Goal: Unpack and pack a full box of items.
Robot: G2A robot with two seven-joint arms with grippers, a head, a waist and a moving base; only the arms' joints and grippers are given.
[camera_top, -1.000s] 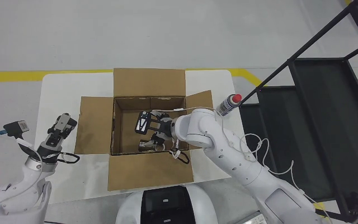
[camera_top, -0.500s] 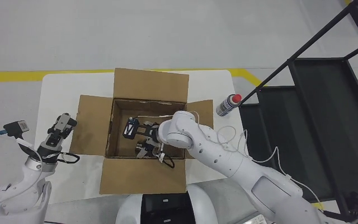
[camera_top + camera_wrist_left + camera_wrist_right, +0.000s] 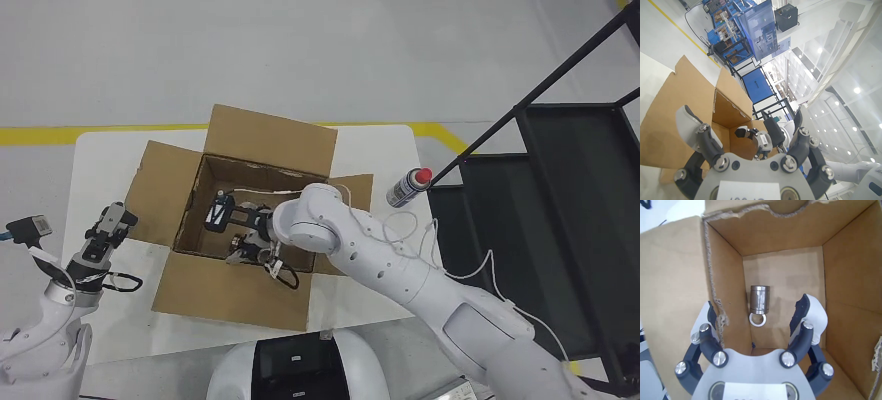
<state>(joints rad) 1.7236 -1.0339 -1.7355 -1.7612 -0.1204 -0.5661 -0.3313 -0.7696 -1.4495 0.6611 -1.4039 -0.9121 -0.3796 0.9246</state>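
An open cardboard box (image 3: 272, 146) sits skewed on the white table (image 3: 108, 165). My right gripper (image 3: 243, 238) is down inside it, open. In the right wrist view my right gripper (image 3: 756, 306) straddles one box wall: one finger (image 3: 711, 313) is outside the torn edge, the other (image 3: 806, 309) inside. On the box floor (image 3: 783, 279) lie a steel cylinder (image 3: 760, 302) and a metal ring (image 3: 757, 319) touching its end. My left gripper (image 3: 110, 222) hangs open and empty near the table's left edge, apart from the box (image 3: 677, 106).
A spray can with a red cap (image 3: 408, 187) stands on the table to the right of the box. A black stepped rack (image 3: 560, 200) stands beyond the table's right side. Bare table shows left of the box and at the back.
The right arm has swung left, and the box has slid and turned leftward with it. The left arm has stayed where it was.
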